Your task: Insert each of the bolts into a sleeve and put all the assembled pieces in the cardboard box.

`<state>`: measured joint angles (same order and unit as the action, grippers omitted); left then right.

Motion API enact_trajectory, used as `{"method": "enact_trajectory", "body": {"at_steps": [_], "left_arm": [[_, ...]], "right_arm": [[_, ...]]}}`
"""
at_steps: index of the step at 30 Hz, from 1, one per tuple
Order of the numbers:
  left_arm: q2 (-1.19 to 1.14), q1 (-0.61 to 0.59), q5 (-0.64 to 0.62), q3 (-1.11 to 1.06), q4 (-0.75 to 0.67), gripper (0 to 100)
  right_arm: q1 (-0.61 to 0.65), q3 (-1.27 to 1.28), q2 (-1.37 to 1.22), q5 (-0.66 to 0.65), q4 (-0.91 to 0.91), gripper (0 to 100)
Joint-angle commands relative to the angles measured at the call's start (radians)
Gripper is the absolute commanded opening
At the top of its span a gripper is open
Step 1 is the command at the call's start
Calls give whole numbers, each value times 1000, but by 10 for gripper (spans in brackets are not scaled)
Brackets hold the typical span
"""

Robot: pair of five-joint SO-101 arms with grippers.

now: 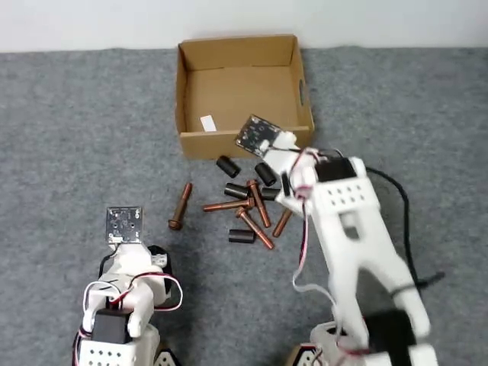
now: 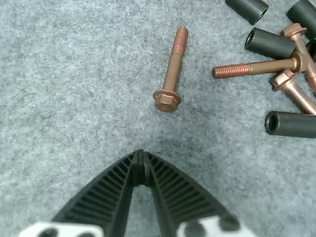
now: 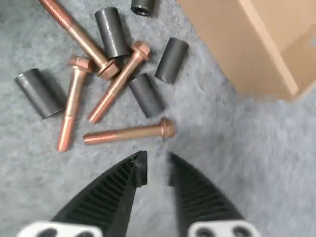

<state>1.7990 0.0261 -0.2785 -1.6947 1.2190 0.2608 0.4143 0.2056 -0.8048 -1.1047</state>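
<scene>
The left hand point(image 2: 140, 162) hangs low over the grey tabletop point(image 1: 76, 137), its fingers pressed together on nothing; just ahead of it lies a lone bolt point(image 2: 171, 69), apart from the rest; further right, the other bolts point(image 1: 259, 204) and black sleeves point(image 1: 241, 235) lie jumbled and loose; behind them stands the cardboard box point(image 1: 200, 143); the right hand point(image 3: 155, 167) hovers, slightly spread, just above one bolt point(image 3: 129, 132) at the heap's edge.

From above, the right arm point(image 1: 351, 229) lies over some of the pieces; a bolt point(image 1: 283, 222) and a sleeve point(image 1: 268, 194) there show only in part. In the wrist views the picture edge cuts another sleeve point(image 2: 291, 124) and the cardboard box point(image 3: 256, 44).
</scene>
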Motion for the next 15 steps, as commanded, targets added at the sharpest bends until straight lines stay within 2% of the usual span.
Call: {"method": "enact_trajectory", "body": {"at_steps": [1,5,11,15], "left_arm": [[-2,-5,-5,10,6,6],[-2,-5,-5,10,6,6],[-2,-5,-5,10,6,6],[-2,-5,-5,10,6,6]], "right_arm": [[4,-164,-137,-63,-21,196],[15,-334,-311,-118,-147,199],[25,-605,-561,-123,-323,201],[28,-730,-676,-124,-363,201]]}}
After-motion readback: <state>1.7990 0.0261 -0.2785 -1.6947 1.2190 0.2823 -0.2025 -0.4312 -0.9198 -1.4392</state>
